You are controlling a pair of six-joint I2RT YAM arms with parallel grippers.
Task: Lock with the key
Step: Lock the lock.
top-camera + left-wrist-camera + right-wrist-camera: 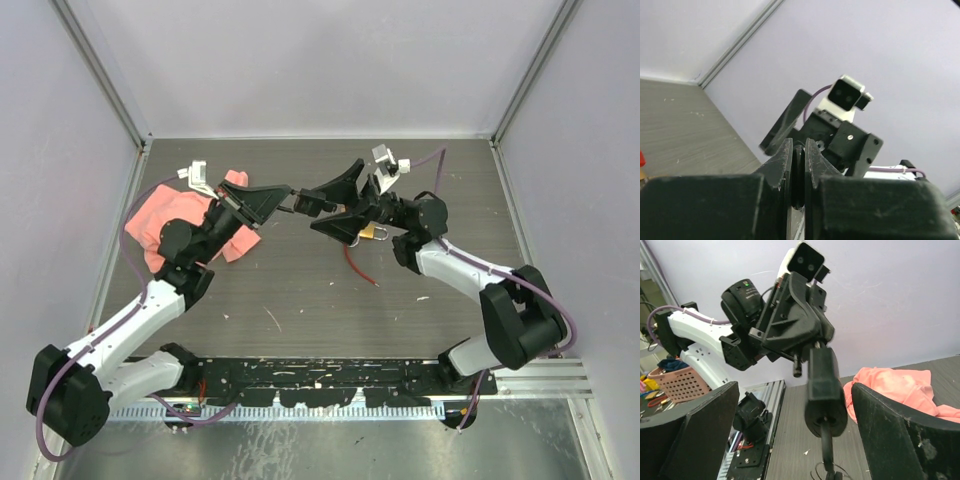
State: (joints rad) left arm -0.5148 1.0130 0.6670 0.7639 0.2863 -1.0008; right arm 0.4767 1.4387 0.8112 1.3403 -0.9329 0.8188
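My left gripper [283, 200] is shut on the flat black head of the key [799, 175], which is pinched between its fingers. From that gripper's tip a black lock body [820, 390] hangs off the table, with a thin black loop [826, 450] below it. In the top view the lock [305, 204] sits between the two grippers. My right gripper [795, 387] is open, its fingers [885, 420] standing wide on either side of the lock and not touching it. From above, the right gripper [314, 209] faces the left one.
A pink cloth [170, 220] lies at the left of the table, behind the left arm. A small brass-coloured object [370, 232] and a red cord [360, 265] lie under the right wrist. Walls enclose the table at the back and sides.
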